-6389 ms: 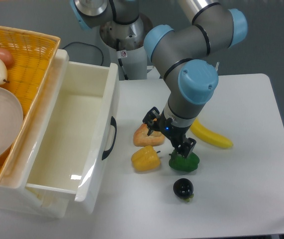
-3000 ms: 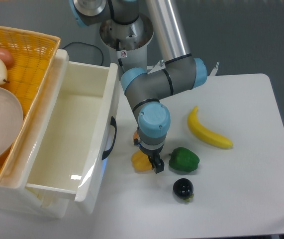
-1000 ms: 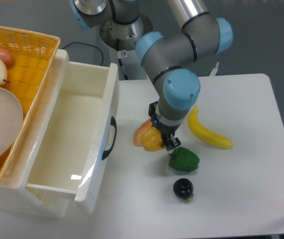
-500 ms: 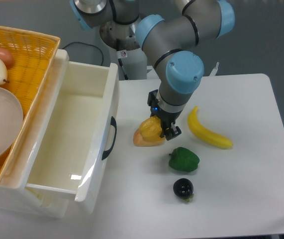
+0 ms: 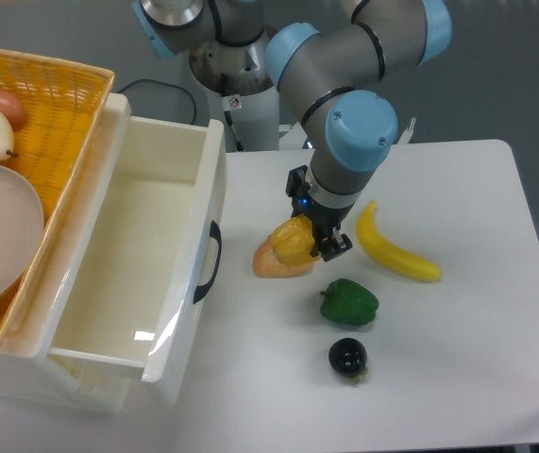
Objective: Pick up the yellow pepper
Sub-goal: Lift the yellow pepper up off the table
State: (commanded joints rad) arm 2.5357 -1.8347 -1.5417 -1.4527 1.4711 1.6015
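— What lies nearest?
— A dark round fruit, then the green pepper on the table.
— And the yellow pepper?
— Clenched in the gripper, above the bread roll. The banana lies to the right.

We can read no text, brand or number anywhere. The one sign we find is a small round red-ringed sticker on the arm's pale base, beyond the far edge of the table; its symbol is too small to make out.
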